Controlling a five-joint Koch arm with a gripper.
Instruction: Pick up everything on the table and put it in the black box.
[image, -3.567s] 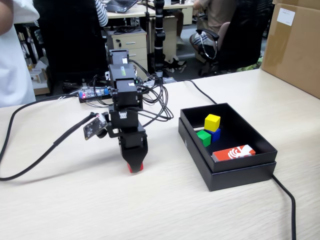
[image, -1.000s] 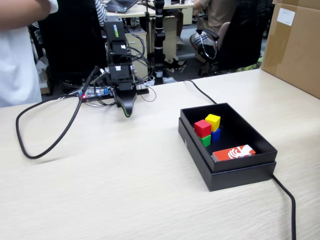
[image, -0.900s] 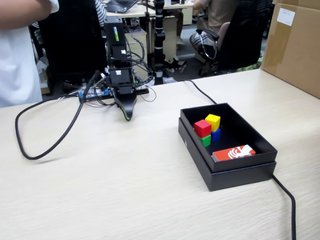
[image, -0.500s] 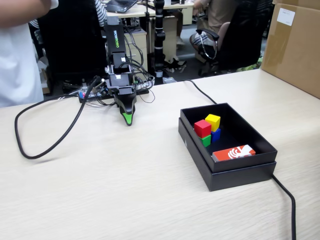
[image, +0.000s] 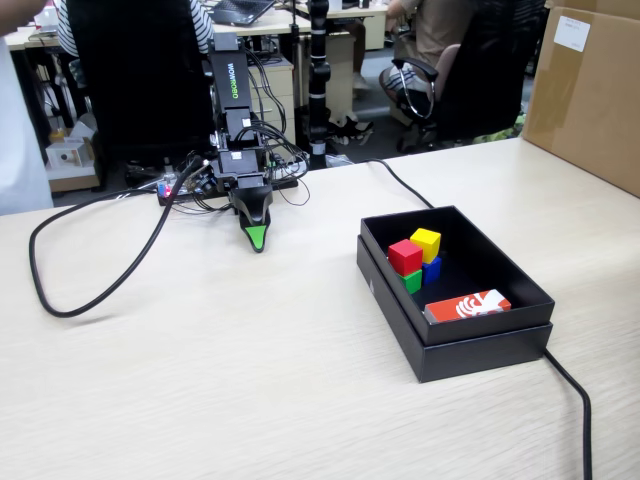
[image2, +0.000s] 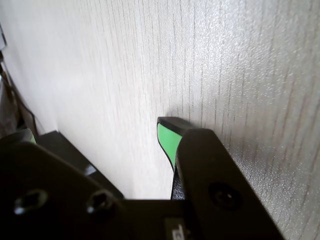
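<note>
From the fixed view I see my claw (image: 258, 243) at left, tip down near the bench (image: 250, 380), holding nothing; I cannot tell if its jaws are parted. At right, the black box (image: 480, 345) holds red (image: 405, 257), green (image: 412, 282), yellow (image: 426, 244) and blue (image: 432, 270) cubes.

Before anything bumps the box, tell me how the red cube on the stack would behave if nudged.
The red cube sits on the green cube, slightly off-centre, so it would probably slide or topple off. Flat faces suggest it won't roll. It looks small and rigid, likely light.
</note>
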